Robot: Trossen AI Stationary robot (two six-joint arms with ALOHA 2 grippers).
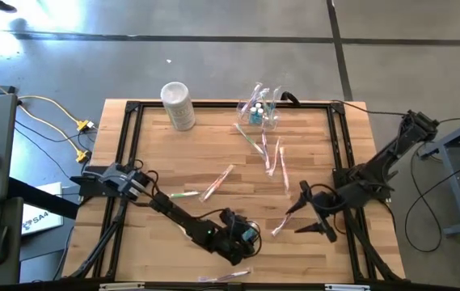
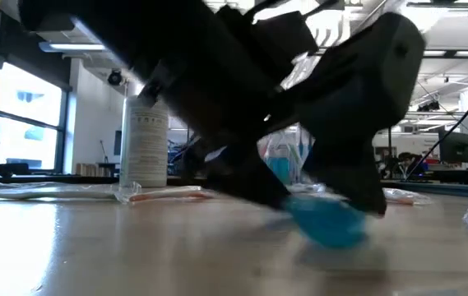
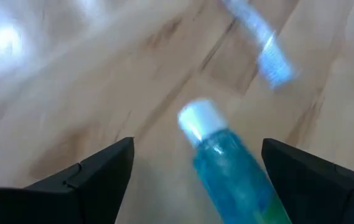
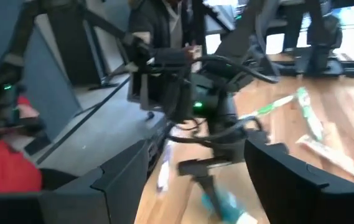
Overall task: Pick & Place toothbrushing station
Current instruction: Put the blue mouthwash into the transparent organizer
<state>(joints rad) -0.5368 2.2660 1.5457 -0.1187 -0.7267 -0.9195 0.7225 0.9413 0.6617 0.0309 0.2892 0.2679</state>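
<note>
The toothbrushing station (image 1: 260, 110), a clear box holding small items, stands at the table's far edge and nothing touches it. My left gripper (image 3: 197, 144) is low over the near middle of the table (image 1: 244, 236), open, one finger on each side of a blue tube with a white cap (image 3: 223, 163). There is a gap on both sides of the tube, which lies on the wood (image 2: 326, 222). My right gripper (image 1: 302, 210) hangs open and empty above the table's right part, facing the left gripper (image 4: 196, 149).
A white cylindrical container (image 1: 177, 105) stands at the far left. Several wrapped toothbrushes (image 1: 217, 183) lie scattered across the middle of the table, one just beyond the tube (image 3: 259, 45). A black frame (image 1: 128, 145) rims the table. A person stands beyond the table's edge (image 4: 164, 25).
</note>
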